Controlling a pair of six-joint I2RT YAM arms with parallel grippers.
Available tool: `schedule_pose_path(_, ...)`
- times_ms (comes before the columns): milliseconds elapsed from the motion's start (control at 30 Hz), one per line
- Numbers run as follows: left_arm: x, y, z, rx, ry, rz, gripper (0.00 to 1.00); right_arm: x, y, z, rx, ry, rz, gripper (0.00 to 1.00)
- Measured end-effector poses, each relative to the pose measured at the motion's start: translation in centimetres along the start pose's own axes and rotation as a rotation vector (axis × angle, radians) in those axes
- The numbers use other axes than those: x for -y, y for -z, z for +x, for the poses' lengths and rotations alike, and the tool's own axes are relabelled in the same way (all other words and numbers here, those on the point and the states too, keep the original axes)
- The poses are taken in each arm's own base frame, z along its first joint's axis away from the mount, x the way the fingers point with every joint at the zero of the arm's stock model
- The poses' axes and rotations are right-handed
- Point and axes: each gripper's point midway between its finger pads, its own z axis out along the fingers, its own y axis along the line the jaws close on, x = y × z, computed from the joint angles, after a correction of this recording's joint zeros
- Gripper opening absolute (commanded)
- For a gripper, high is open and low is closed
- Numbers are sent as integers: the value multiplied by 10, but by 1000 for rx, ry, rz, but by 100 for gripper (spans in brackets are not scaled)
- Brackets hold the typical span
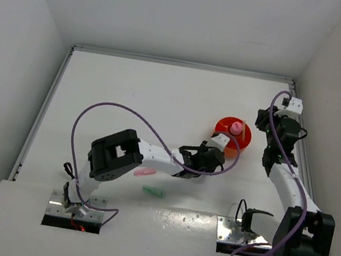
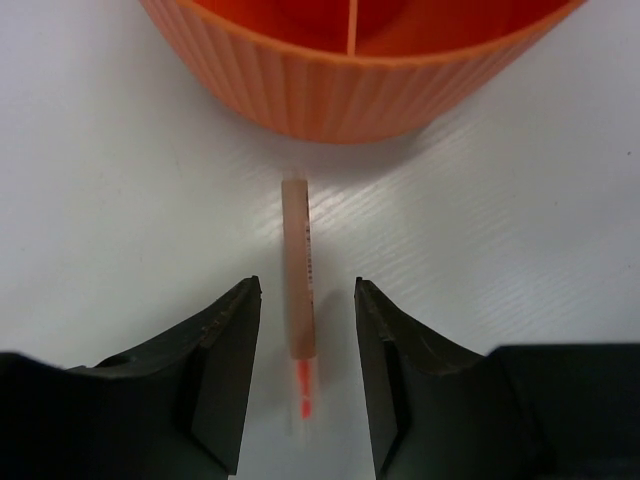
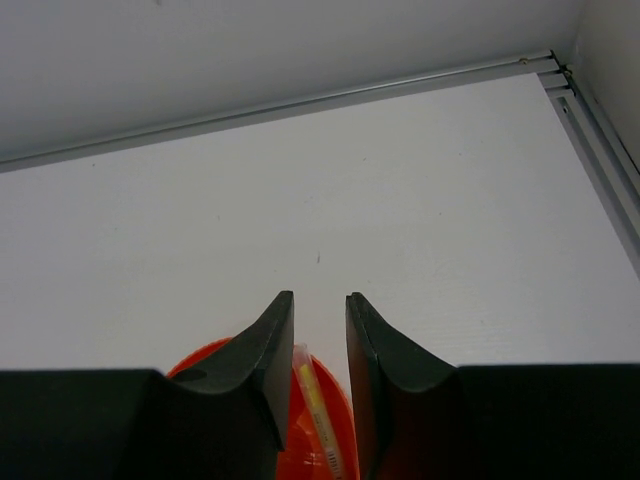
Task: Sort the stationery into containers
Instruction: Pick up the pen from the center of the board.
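The orange divided cup (image 1: pixel 226 125) stands right of centre, with a pink-capped piece (image 1: pixel 237 127) in it. My left gripper (image 1: pixel 216 156) is open just in front of it. In the left wrist view a thin beige-pink stick (image 2: pixel 297 270) lies flat on the table between the open jaws of the gripper (image 2: pixel 307 292), untouched and pointing at the cup's ribbed wall (image 2: pixel 340 95). My right gripper (image 1: pixel 265 122) is open and empty, up beside the cup. In the right wrist view the gripper (image 3: pixel 320 298) hangs over the cup (image 3: pixel 336 408), where a thin yellow stick (image 3: pixel 311 385) stands.
A pink stubby marker (image 1: pixel 144 172) and a green one (image 1: pixel 154 192) lie on the table by the left arm's elbow. The table's raised back rail (image 3: pixel 300 103) and right rail (image 3: pixel 600 140) are close to the right gripper.
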Motion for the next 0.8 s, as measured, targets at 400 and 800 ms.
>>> schedule_pose_path(400, -10, -27, 2, 7, 8, -37, 43, 7, 6, -15, 38, -45, 3, 27)
schedule_pose_path(800, -11, -31, 1, 3, 9, -40, 19, 13, 7, -16, 38, -78, 5, 27)
